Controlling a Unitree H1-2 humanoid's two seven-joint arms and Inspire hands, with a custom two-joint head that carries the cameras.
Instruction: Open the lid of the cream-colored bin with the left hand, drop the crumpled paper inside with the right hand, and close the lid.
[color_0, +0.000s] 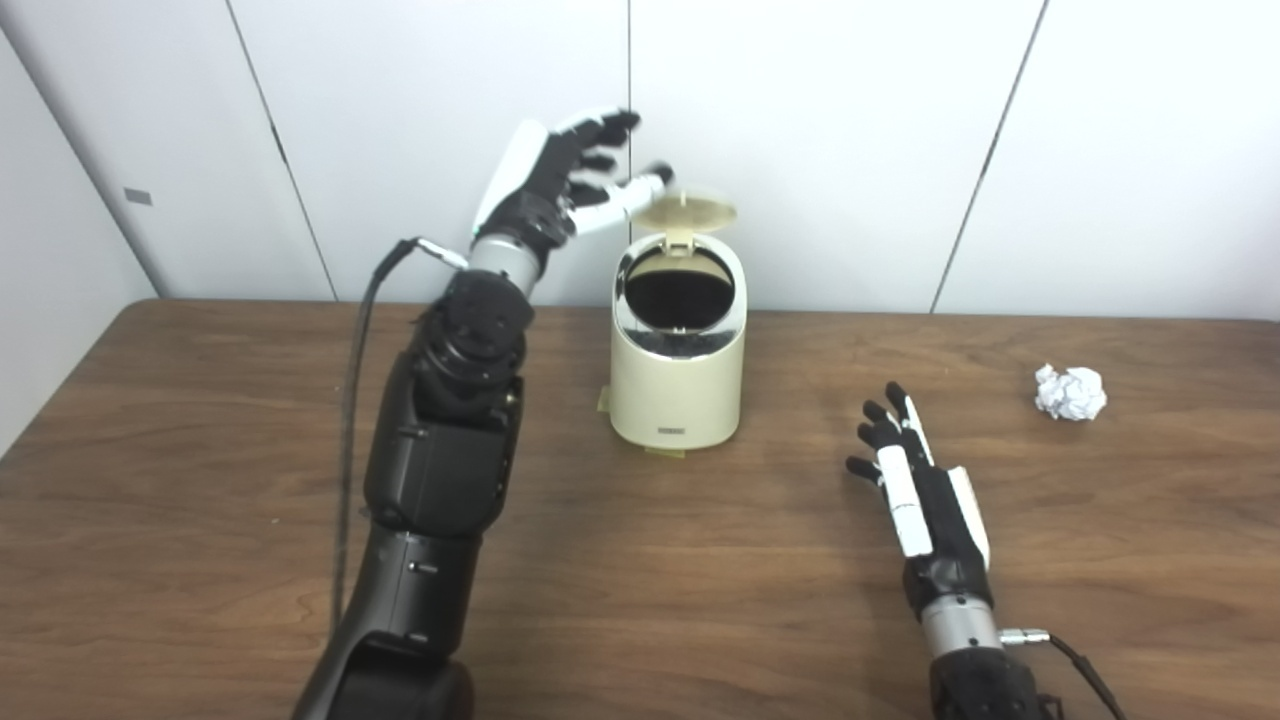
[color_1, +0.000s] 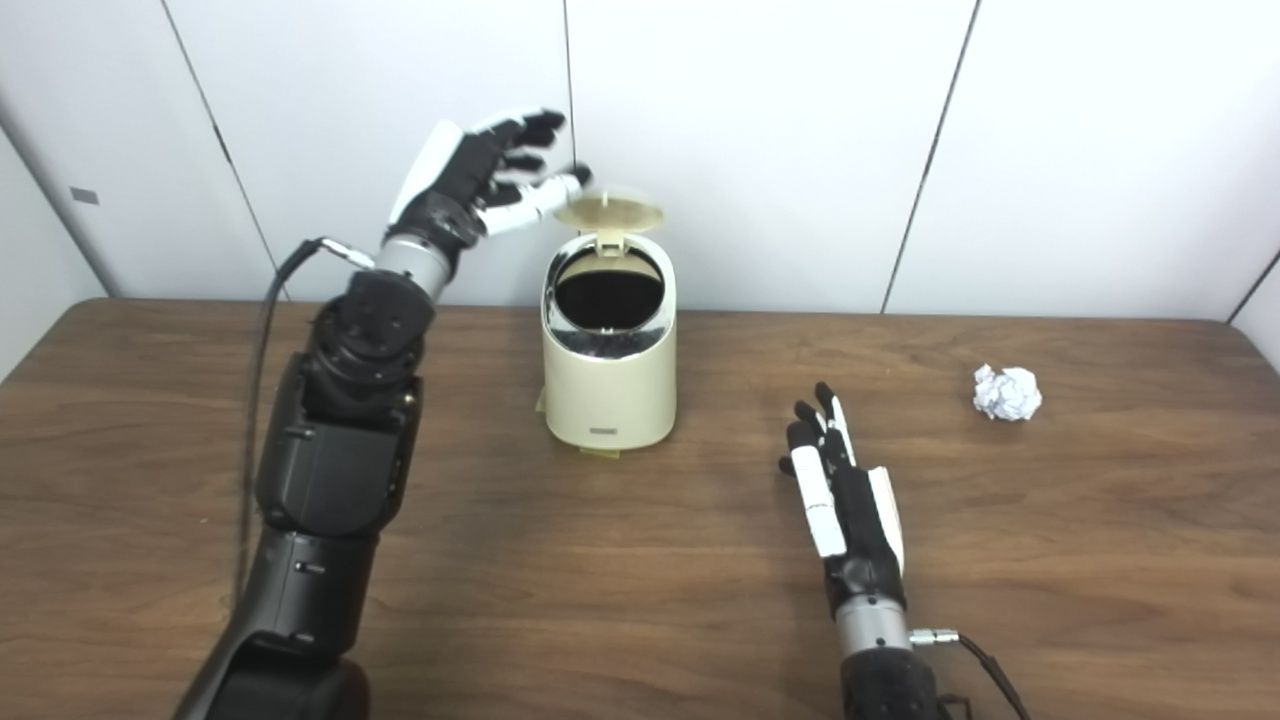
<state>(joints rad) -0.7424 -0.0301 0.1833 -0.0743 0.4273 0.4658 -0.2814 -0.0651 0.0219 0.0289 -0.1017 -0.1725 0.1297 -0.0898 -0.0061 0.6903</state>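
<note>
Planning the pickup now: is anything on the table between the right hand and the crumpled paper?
Nothing visible. Only bare table lies between the right hand and the crumpled paper; the bin stands off to the other side.

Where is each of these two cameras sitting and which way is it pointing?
Left eye view: on the head, looking down and forward at the table; both arms rise from the bottom edge.
Right eye view: beside it, slightly to the right, facing the same way, so everything sits further left in the picture.
Shared: cream bin with lid up, left hand beside the lid, right hand turned edge-on, crumpled paper far right.
</note>
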